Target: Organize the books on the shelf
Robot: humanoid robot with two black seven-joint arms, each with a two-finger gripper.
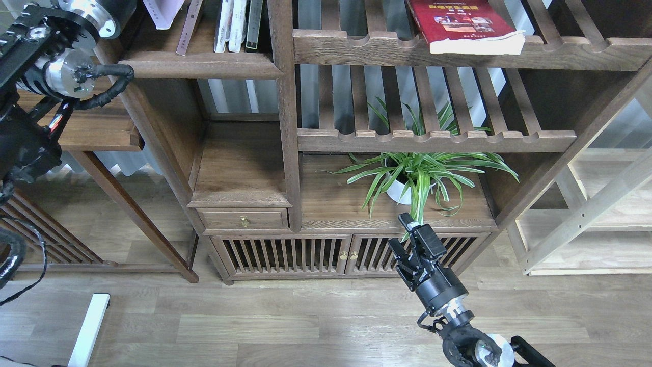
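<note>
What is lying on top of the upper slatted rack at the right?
A red book lies flat on the slatted rack, page edges toward the camera, overhanging the front rail. Its far end is cut off by the frame.

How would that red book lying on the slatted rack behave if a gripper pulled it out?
The red book looks like a thick paperback, so it would probably flex somewhat. It overhangs the slatted rack, so a careless tug might tip it off. Its glossy-looking cover may be slippery.

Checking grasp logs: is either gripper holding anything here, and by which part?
The right gripper is open and empty, low in front of the cabinet near the plant. The left arm's gripper is out of view, so its hold cannot be told. The red book lies untouched on the slatted rack.
</note>
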